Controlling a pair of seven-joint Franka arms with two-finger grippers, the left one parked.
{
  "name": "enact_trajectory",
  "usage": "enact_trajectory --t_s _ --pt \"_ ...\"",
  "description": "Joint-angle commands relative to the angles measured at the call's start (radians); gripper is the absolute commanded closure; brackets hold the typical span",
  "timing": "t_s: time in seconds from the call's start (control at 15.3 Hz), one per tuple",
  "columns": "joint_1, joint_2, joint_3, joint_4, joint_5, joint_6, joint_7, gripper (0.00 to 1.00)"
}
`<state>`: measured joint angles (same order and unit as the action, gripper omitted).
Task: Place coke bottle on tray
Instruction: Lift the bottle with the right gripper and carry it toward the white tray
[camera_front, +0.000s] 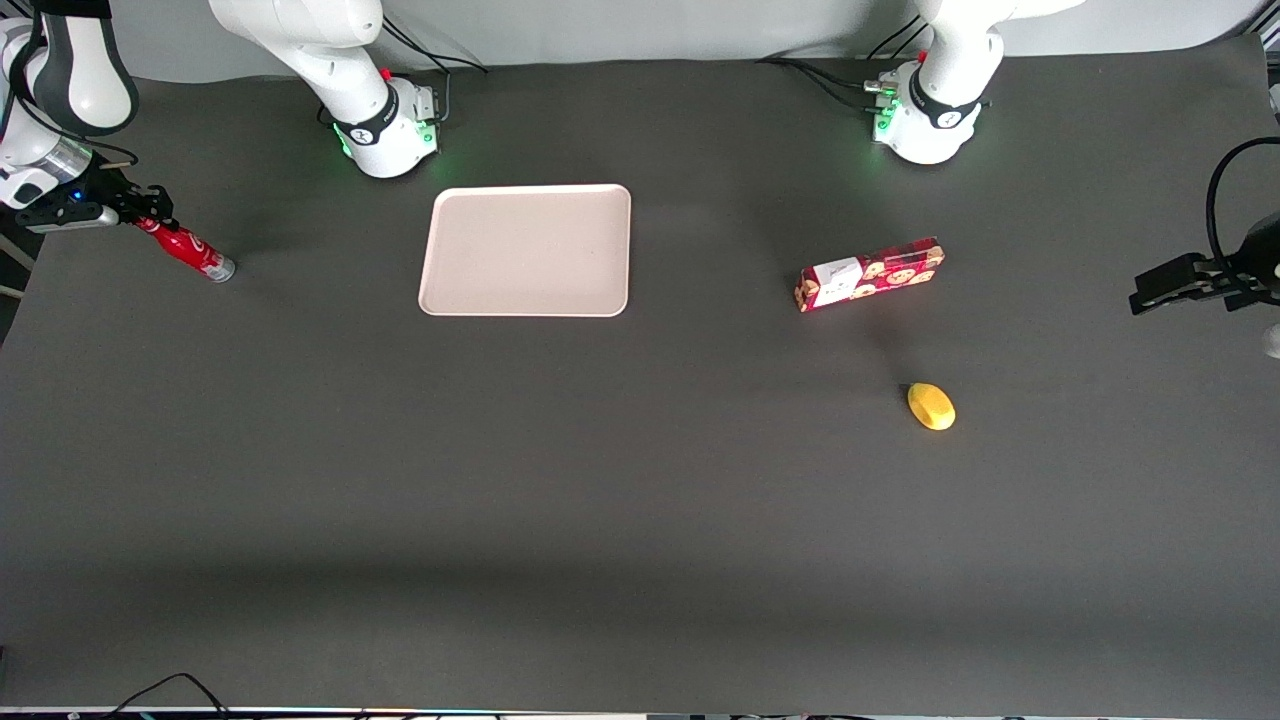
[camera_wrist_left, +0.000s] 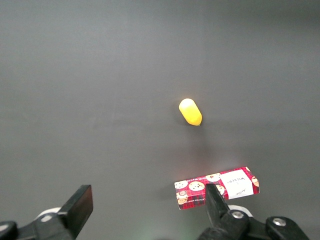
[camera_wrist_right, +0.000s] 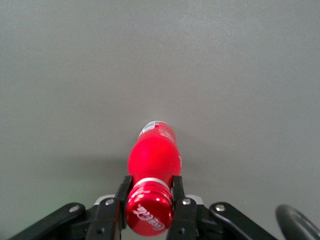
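Note:
The coke bottle (camera_front: 187, 250) is a slim red bottle with a red cap and silvery base. It hangs tilted at the working arm's end of the table, base down near the mat. My right gripper (camera_front: 145, 213) is shut on its neck just under the cap. In the right wrist view the two black fingers (camera_wrist_right: 123, 192) press on either side of the bottle (camera_wrist_right: 152, 157), with the gripper (camera_wrist_right: 150, 192) around the neck. The pale beige-pink tray (camera_front: 527, 250) lies flat in front of the working arm's base, apart from the bottle, with nothing on it.
A red cookie box (camera_front: 868, 275) lies toward the parked arm's end of the table. A yellow lemon-like fruit (camera_front: 931, 406) sits nearer the front camera than the box. Both show in the left wrist view, box (camera_wrist_left: 217, 186) and fruit (camera_wrist_left: 190, 111).

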<state>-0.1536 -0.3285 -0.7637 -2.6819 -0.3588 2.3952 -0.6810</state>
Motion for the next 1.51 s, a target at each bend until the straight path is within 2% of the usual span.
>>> enact_trajectory --t_s 0.0,0.13,0.2,0.26,0.65,0.98,1.24,1.44 --pt "0.002 0.005 -0.002 -0.007 -0.026 0.021 0.006 0.84" --pt "0.003 0.005 0.000 -0.006 -0.026 0.021 0.006 0.84" --pt "0.003 0.003 0.000 -0.006 -0.026 0.018 0.008 0.89" --pt "0.005 0.003 0.001 -0.003 -0.026 0.015 0.008 1.00" --pt "0.026 0.002 0.082 0.114 -0.014 -0.131 0.040 1.00" --pt "0.039 0.002 0.303 0.281 -0.005 -0.312 0.208 1.00" --pt "0.042 0.025 0.489 0.492 0.168 -0.511 0.311 1.00" --pt "0.042 0.032 0.645 0.583 0.193 -0.629 0.486 1.00"
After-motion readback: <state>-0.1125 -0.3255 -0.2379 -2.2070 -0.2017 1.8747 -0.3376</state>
